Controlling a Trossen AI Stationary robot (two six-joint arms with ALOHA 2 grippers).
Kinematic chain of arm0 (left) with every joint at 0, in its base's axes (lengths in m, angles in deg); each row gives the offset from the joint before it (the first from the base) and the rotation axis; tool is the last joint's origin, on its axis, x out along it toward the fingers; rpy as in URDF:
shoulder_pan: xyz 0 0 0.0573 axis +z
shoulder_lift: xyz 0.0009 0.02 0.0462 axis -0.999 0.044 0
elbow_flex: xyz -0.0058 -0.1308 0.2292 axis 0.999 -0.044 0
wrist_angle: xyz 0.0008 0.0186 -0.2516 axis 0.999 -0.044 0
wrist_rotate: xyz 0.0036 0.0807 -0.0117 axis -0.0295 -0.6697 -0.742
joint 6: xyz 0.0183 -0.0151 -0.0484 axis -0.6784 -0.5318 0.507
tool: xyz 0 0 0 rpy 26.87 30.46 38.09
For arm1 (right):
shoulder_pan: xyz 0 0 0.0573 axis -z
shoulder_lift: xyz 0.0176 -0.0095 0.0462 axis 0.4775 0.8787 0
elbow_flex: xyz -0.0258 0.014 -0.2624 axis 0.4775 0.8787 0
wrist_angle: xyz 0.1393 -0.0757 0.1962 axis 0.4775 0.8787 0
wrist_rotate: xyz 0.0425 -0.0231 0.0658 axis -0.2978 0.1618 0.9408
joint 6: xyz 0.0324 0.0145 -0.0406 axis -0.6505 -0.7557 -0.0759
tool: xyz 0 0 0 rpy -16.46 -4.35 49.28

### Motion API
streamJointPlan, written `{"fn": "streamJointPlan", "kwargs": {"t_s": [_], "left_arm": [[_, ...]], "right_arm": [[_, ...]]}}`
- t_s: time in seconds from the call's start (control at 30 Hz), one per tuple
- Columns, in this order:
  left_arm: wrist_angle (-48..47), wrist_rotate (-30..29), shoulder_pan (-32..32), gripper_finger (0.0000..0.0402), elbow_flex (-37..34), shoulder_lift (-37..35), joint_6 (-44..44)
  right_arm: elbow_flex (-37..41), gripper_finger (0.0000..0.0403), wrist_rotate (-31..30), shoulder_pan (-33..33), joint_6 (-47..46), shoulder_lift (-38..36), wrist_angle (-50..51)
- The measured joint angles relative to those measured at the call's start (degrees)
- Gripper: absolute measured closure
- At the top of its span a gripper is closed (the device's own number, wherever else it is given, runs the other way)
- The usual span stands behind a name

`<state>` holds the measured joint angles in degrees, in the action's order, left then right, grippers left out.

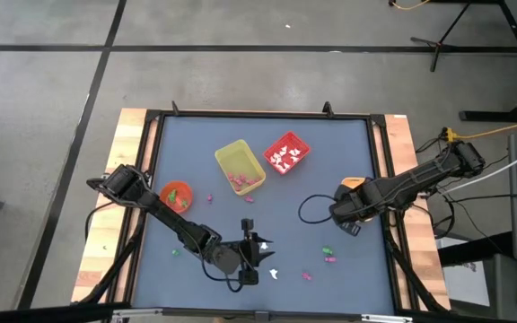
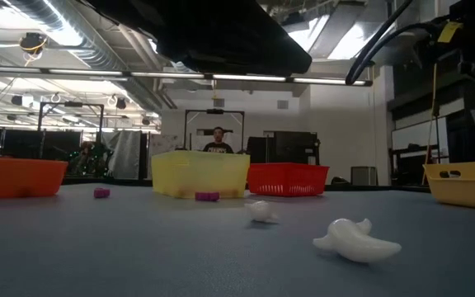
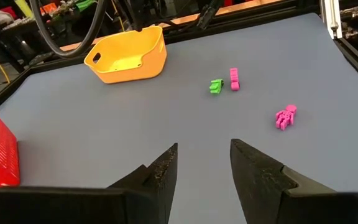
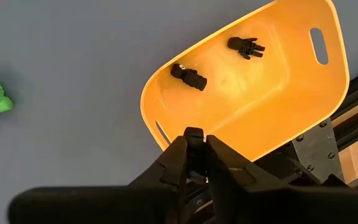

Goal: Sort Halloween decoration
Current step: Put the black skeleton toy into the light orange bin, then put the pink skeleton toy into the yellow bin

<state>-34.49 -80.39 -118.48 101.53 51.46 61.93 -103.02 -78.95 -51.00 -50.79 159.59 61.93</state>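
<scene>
The Halloween decoration lies scattered on the blue table as tiny trinkets: white ones [image 2: 357,239] [image 2: 261,212] near my left gripper, and pink [image 3: 285,116] [image 3: 234,79] and green [image 3: 215,86] ones farther out. My left gripper [image 3: 204,162] [image 1: 255,248] stands open low over the table's near middle, nothing between its fingers. My right gripper [image 4: 196,142] [image 1: 345,212] points down over the orange bowl [image 4: 247,87] at the right, shut on a black trinket. Two black trinkets [image 4: 188,76] [image 4: 246,46] lie on the bowl's floor. My right gripper pinches a small black trinket [image 4: 194,133] between its two fingertips, coming from above and pointing down. The trinket is lifted clear, above the bowl's near rim. Which part of the trinket the fingers have, I cannot tell.
A yellow bin [image 1: 239,166] holding pink pieces and a red bin [image 1: 286,152] holding white pieces stand at the table's far middle. An orange tray [image 1: 176,196] with green pieces sits at the left. A black cable [image 1: 311,211] loops above the table by the right arm.
</scene>
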Motion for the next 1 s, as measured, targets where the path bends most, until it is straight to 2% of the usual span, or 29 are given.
{"fn": "streamJointPlan", "kwargs": {"t_s": [0.3, 0.47, 0.63, 1.0], "left_arm": [[0.0, 0.0, 0.0, 0.027, 0.0, 0.0, 0.0], [0.0, 0.0, 0.0, 0.027, 0.0, 0.0, 0.0], [0.0, 0.0, 0.0, 0.027, 0.0, 0.0, 0.0], [0.0, 0.0, 0.0, 0.027, 0.0, 0.0, 0.0]], "right_arm": [[0.0, 0.0227, -0.5, 0.0, 0.0, 0.0, 0.0], [0.0, 0.018, -0.6, 0.0, 0.0, 0.0, 0.0], [0.0, 0.0159, -0.6, 0.0, 0.0, 0.0, -0.1], [0.0, 0.0157, 1.1, 0.0, 0.2, 0.0, -3.4]]}}
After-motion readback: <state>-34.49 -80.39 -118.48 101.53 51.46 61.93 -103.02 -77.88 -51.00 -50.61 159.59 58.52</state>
